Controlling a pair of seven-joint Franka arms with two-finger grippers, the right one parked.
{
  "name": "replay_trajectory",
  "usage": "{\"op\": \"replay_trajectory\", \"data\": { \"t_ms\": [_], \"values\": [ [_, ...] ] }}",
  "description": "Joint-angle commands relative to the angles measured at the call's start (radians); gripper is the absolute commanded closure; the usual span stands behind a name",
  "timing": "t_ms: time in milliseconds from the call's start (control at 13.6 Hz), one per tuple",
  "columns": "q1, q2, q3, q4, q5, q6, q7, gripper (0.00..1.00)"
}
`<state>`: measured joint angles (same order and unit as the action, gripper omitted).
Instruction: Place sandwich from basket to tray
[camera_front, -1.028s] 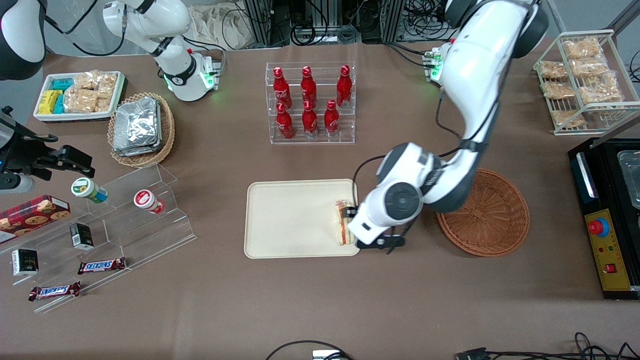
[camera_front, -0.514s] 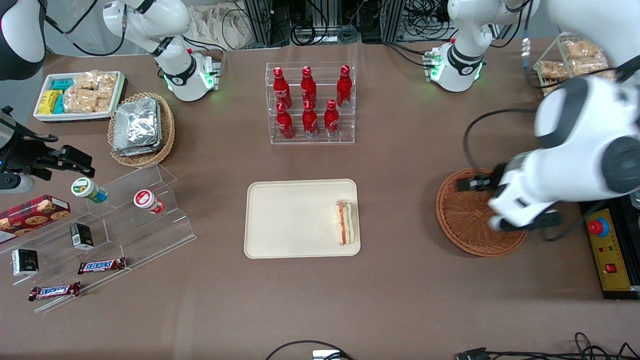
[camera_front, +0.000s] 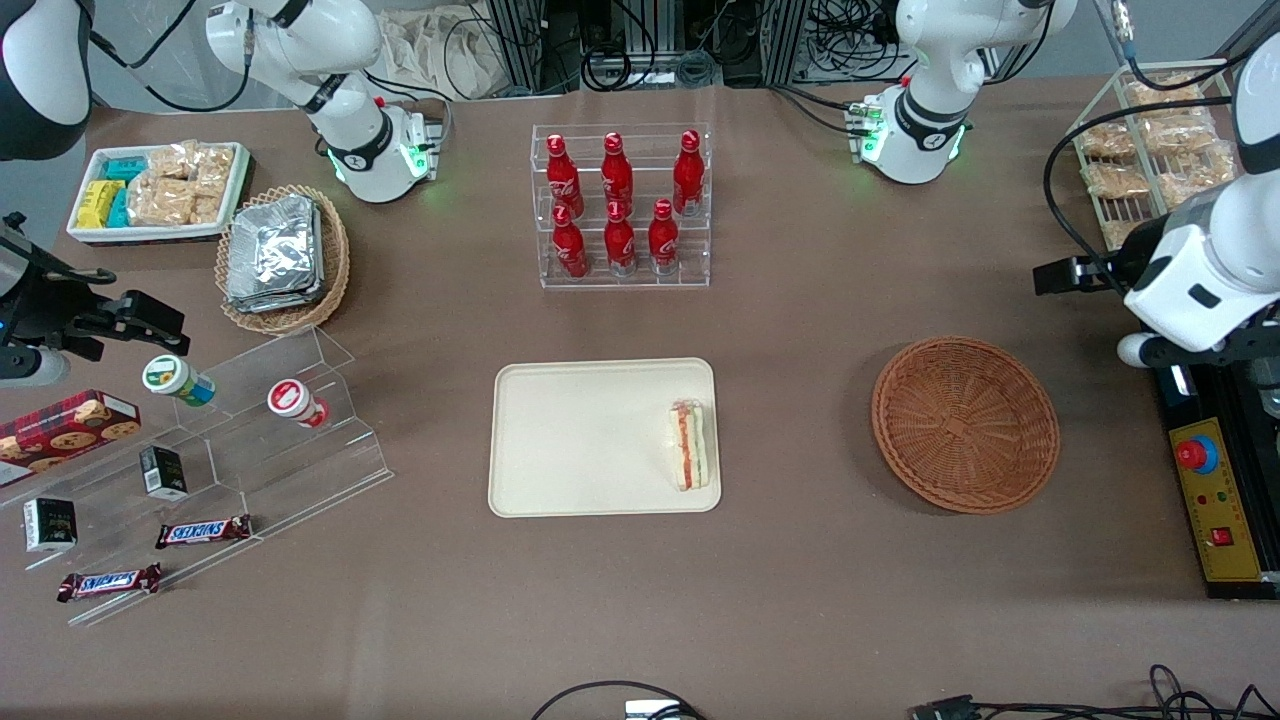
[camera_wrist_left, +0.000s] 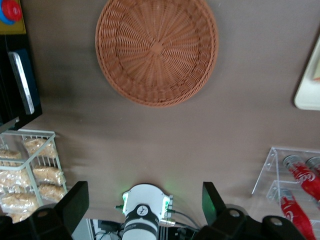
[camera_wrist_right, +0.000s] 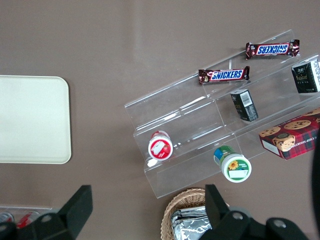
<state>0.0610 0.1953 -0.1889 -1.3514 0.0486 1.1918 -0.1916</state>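
A brown cloth-covered table (camera_front: 800, 600) is holding one smooth cream rectangular tray (camera_front: 590, 440) and one round woven wicker basket (camera_front: 965, 423), sitting well apart. One triangular white-bread sandwich (camera_front: 692, 446) is lying on the tray, at its basket-side edge. Six red bottles (camera_front: 618, 205) are standing in a clear rack. The gripper (camera_wrist_left: 142, 212) is hovering empty, fingers spread, at the working arm's end. Two bars (camera_front: 205, 531) are reading "SNICKERS".

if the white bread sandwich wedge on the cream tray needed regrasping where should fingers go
Grip the white bread sandwich wedge across its two flat bread faces, coming straight down. It stands on edge at the cream tray's basket-side rim, filling stripe up. The left gripper, open, hangs high near the round brown wicker basket.
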Motion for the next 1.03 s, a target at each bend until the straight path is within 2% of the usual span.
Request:
{"op": "replay_trajectory", "data": {
  "t_ms": [0, 147, 220, 661, 954],
  "values": [
    [0.036, -0.149, -0.009, -0.238, 0.013, 0.124, 0.034, 0.0],
    [0.037, -0.253, -0.011, -0.4, 0.01, 0.233, 0.035, 0.0],
    [0.037, -0.269, -0.011, -0.422, 0.01, 0.247, 0.034, 0.0],
    [0.028, -0.192, -0.011, -0.267, 0.002, 0.238, 0.04, 0.0],
    [0.029, -0.194, -0.011, -0.282, 0.0, 0.236, 0.037, 0.0]
  ]
}}
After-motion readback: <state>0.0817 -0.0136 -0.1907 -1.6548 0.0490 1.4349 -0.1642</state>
